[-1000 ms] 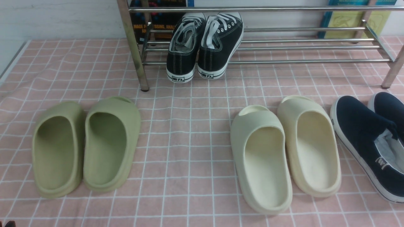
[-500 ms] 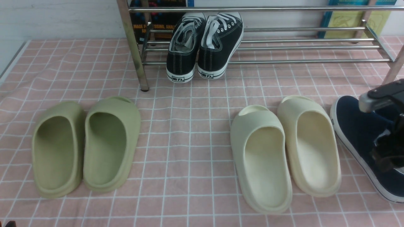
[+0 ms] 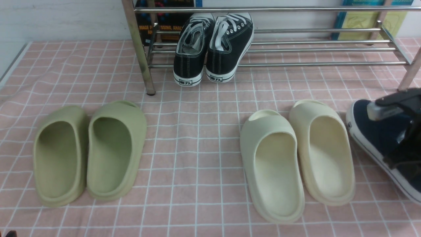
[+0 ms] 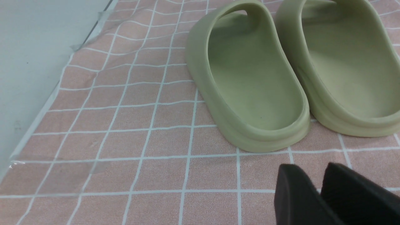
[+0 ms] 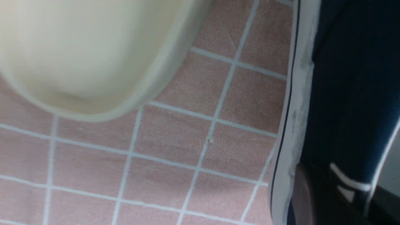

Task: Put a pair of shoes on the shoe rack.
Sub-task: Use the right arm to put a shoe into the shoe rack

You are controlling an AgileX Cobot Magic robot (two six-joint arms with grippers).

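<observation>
The right gripper (image 3: pixel 403 156) has sunk lower, and the navy shoe (image 3: pixel 366 130) under it has twisted off its spot! Nearest us, the left gripper (image 4: pixel 322 200) hangs slightly parted and empty, green slides (image 4: pixel 256 87) just ahead of it. The right one looks pinched on the shoe's side wall; the other navy shoe is out of sight. Well beyond, the shoe rack (image 3: pixel 296 63) holds only black sneakers (image 3: pixel 213 49). Nothing placed yet.
</observation>
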